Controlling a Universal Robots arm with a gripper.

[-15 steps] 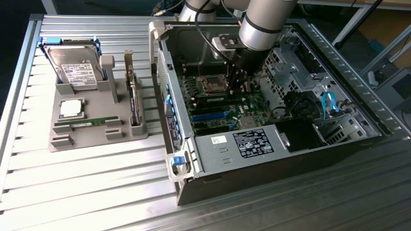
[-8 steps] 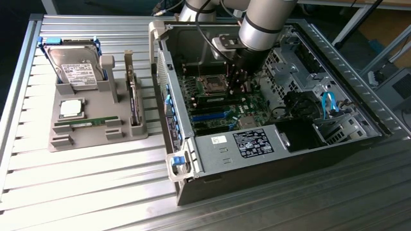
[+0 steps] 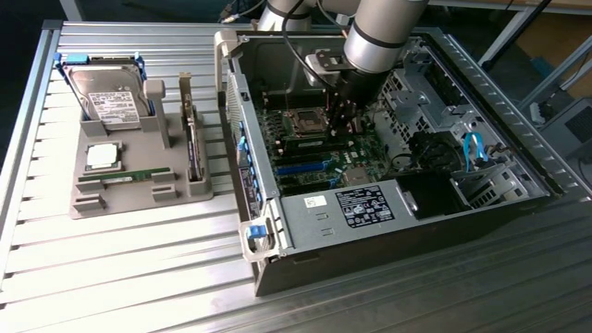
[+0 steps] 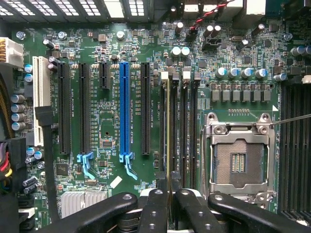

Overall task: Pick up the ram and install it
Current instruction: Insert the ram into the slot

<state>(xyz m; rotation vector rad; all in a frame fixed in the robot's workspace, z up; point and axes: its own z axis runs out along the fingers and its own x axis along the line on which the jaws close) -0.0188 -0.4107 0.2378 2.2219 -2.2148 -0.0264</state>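
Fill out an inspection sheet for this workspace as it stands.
Surface: slatted metal table, carrying a grey fixture tray and an open computer case.
Job's things: the ram, seen edge-on, lined up with a memory slot beside the processor socket.
Clutter: hard drive, processor chip and second green stick in the tray.
Grippers: gripper shut on the ram, inside the case.
Cables: blue cable in the case; black cable by the arm.
Surroundings: metal frame legs.

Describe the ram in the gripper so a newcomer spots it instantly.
In the open PC case, on the green motherboard, find the silver CPU socket and the one blue slot. Between them lie black memory slots; the ram is the thin stick seen edge-on there, pinched in the gripper's jaws, while neighbouring slots look bare.
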